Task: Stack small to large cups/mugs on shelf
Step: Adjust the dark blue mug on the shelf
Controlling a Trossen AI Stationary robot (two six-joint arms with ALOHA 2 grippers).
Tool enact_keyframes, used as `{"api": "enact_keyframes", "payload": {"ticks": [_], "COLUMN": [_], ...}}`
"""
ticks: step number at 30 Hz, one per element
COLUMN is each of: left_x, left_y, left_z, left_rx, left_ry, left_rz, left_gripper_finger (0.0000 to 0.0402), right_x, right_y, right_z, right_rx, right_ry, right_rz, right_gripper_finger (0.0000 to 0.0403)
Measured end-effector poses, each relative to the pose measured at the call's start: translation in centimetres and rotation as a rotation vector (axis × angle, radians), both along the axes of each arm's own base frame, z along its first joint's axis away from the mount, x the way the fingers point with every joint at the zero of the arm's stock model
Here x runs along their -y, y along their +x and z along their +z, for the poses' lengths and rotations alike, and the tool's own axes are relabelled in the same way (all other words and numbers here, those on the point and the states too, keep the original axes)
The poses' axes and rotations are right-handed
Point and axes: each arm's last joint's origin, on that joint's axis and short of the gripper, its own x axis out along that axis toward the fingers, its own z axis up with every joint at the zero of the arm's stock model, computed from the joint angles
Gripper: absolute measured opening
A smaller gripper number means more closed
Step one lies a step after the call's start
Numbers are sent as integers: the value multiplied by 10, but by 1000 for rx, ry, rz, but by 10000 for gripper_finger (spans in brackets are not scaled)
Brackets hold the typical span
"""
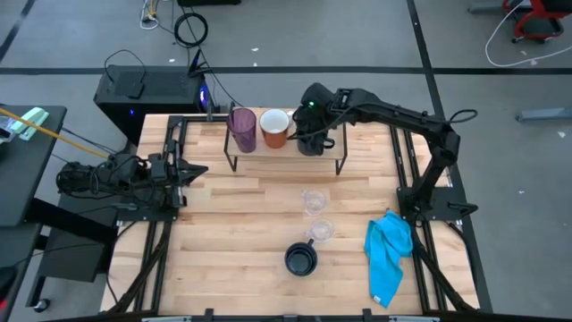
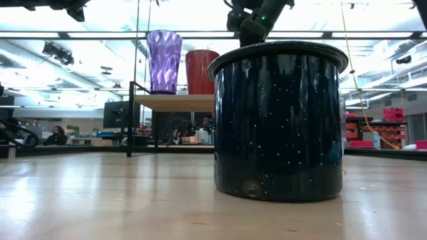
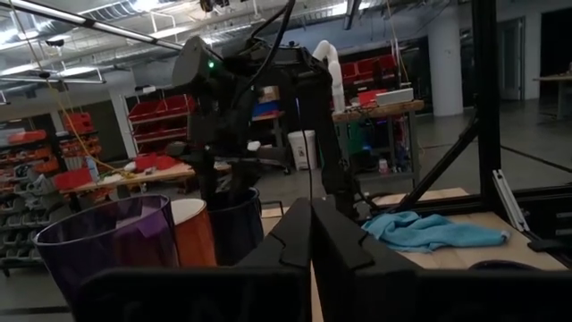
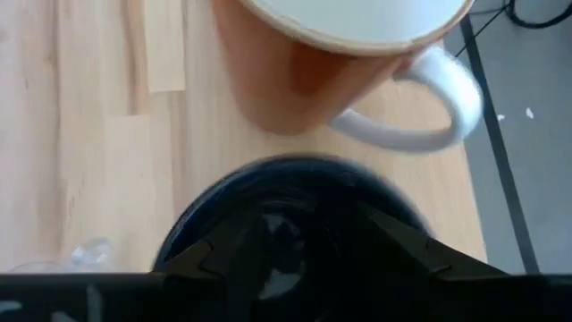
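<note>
Three cups stand in a row on the shelf (image 1: 234, 164): the purple tumbler (image 1: 242, 129) first, then the white-and-orange mug (image 1: 274, 128), then a dark mug (image 1: 310, 141) at the mug's 3 o'clock. They run big to smaller, so I think the row is being made by size.

At the worktop's (image 1: 259, 224) 9 o'clock edge, the left claw (image 1: 195, 170) waits, pinched tight with nothing in it. It points across the worktop.

The right claw (image 1: 311, 125) hangs right over the dark mug, fingers part way apart at its rim. It does not grip the mug.

Toward 6 o'clock from the shelf, two small clear glasses (image 1: 314, 202) and one more dark mug (image 1: 301, 259) sit in a line on the worktop. They have not been shelved yet. A blue cloth (image 1: 390, 255) lies at their 3 o'clock, well apart, not blocking anything.
</note>
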Motion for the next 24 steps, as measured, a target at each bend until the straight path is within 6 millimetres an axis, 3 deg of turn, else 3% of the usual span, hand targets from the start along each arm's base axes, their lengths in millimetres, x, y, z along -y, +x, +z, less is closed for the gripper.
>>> {"api": "enact_keyframes", "payload": {"ticks": [8,18,24], "left_x": [0,0,0], "left_y": [0,0,0], "left_z": [0,0,0], "left_rx": [0,-1,-1], "left_ry": [0,1,1], "left_rz": [0,1,0], "left_gripper_finger": [27,8,19], "right_x": [5,4,2], "right_y": [10,14,14], "right_z": [-10,-9,-8], "right_rx": [13,45,38], "right_ry": [9,2,2], "right_rz": [31,78,85], "right_gripper_finger": [180,180,180]}}
